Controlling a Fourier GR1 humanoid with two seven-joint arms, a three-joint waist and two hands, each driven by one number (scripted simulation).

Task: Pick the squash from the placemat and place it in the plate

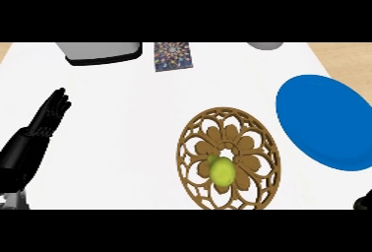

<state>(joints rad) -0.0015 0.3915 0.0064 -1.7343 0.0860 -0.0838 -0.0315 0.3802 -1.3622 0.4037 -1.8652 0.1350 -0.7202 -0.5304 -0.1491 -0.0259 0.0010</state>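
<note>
Squash, small and yellow-green, is seen lying near the middle of the brown openwork placemat, untouched, so the pick is judged not yet begun. The blue plate is set just beside the placemat, to its right and slightly farther back, which makes for a short carry once the squash is lifted. The left hand is held at the left edge with fingers straight and pointing up, resting and holding nothing. Only a dark sliver of the right hand is shown at the lower right corner; its fingers cannot be judged. A grey appliance, a patterned card and a grey vessel are ranged along the far edge, well apart from the route, which is left unobstructed.
</note>
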